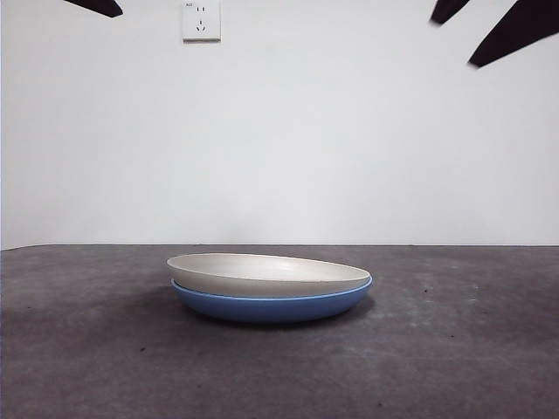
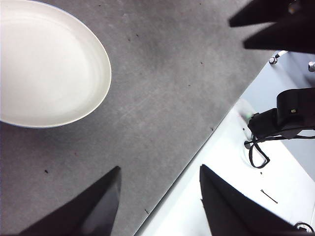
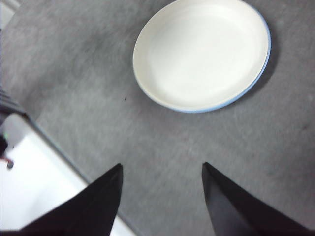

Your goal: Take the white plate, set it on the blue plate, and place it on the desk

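Left gripper (image 2: 160, 196) and right gripper (image 3: 161, 194) were half open, holding nothing. Ahead of both, well apart, the white plate (image 1: 266, 273) rested on the blue plate (image 1: 271, 305) on the desk (image 1: 87, 349).

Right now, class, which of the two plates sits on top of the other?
The white plate is on top. It rests slightly tilted inside the blue plate, which sits directly on the desk and shows only as a blue edge beneath it.

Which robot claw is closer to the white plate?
Hard to tell; neither touches it. The white plate rests on the blue plate. The left gripper and right gripper both hang open, high above and off to its sides.
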Motion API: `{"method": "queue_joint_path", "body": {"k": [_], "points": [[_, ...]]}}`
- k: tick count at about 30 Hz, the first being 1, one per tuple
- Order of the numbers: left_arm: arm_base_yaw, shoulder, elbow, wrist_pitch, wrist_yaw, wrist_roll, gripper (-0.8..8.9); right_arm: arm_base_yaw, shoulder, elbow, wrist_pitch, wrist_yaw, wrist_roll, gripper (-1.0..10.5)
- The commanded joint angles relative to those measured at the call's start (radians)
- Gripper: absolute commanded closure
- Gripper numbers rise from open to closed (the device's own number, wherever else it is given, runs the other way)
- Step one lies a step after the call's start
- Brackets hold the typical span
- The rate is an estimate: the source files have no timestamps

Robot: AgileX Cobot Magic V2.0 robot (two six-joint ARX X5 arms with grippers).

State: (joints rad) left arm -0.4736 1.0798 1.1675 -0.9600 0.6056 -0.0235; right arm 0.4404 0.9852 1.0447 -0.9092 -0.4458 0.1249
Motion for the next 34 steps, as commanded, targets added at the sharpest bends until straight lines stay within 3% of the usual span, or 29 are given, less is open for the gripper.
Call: {"method": "queue_joint_path", "body": {"k": [1, 17, 19, 22, 34], "points": [[-0.005, 0.005, 0.013, 0.011, 0.005, 0.013, 5.61, 0.016, -0.025, 0.018, -0.041, -0.003, -0.033, 6.9], [-0.005, 0.005, 0.013, 0.01, 0.005, 0.013, 5.71, 0.029, -0.05, 0.018, -0.062, -0.002, -0.035, 6.9], [-0.005, 0.005, 0.013, 0.01, 0.005, 0.013, 6.23, 0.029, -0.05, 0.018, -0.064, -0.002, -0.035, 7.1], [-0.005, 0.005, 0.013, 0.012, 0.005, 0.013, 8.12, 0.029, -0.05, 0.018, -0.069, -0.001, -0.037, 9.5], [-0.005, 0.005, 0.013, 0.011, 0.005, 0.013, 8.03, 0.029, -0.052, 0.018, -0.061, 0.0, -0.049, 9.4]]}}
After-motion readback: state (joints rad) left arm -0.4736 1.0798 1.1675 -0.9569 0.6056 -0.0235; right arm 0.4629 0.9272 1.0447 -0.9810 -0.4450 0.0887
